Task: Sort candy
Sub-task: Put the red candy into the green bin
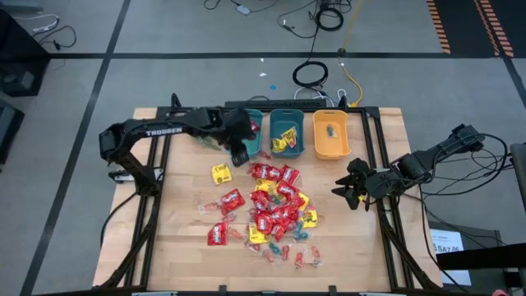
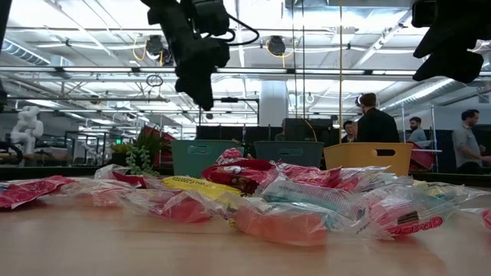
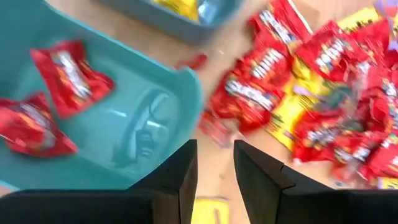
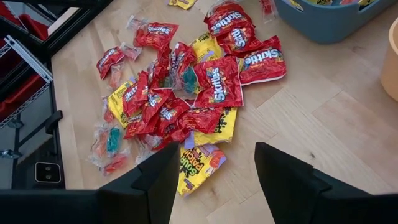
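The candy (image 1: pixel 271 210) lies in a loose heap on the wooden table: red packets, yellow packets and small twist-wrapped pieces. One yellow packet (image 1: pixel 221 173) lies apart at the heap's left. My left gripper (image 1: pixel 240 154) hangs open above the near rim of the left teal bin (image 3: pixel 124 118), pointing steeply down, with nothing between its fingers (image 3: pixel 214 162). Two red packets (image 3: pixel 71 71) lie on that bin's floor. My right gripper (image 1: pixel 352 191) waits open over the table's right side, its fingers (image 4: pixel 214 168) clear of the heap (image 4: pixel 186 93).
Three bins stand in a row at the far edge: the teal one, a blue one (image 1: pixel 287 133) holding yellow packets, and an orange one (image 1: pixel 330 136). A small green plant (image 2: pixel 140 157) stands at the back left. People stand in the room beyond.
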`<action>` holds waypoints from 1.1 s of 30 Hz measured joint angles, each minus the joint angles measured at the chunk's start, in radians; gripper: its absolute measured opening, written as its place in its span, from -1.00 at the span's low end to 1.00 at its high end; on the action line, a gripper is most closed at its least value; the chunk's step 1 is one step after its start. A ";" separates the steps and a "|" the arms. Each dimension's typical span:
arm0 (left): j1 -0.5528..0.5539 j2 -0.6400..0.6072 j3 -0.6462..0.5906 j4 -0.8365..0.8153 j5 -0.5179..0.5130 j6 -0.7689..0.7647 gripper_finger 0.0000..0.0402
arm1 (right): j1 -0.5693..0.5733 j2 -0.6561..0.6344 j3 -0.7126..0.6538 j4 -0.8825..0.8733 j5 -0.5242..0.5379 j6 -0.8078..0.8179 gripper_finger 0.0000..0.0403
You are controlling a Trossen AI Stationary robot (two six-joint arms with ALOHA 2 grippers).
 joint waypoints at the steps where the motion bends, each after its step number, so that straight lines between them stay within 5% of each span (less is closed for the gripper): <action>1: -0.024 0.000 -0.005 -0.001 -0.014 -0.026 -0.43 | 0.000 0.000 0.000 0.000 0.000 -0.001 -0.01; 19: -0.450 0.000 -0.275 0.136 -0.221 -0.615 -0.43 | 0.000 0.000 0.000 -0.001 -0.002 -0.008 -0.01; 26: -0.515 0.026 -0.372 0.274 -0.249 -0.735 -0.43 | 0.000 0.000 0.000 -0.001 -0.006 -0.008 -0.01; 33: -0.530 0.116 -0.421 0.353 -0.260 -0.695 -0.45 | 0.000 0.000 0.000 -0.001 -0.007 -0.008 -0.01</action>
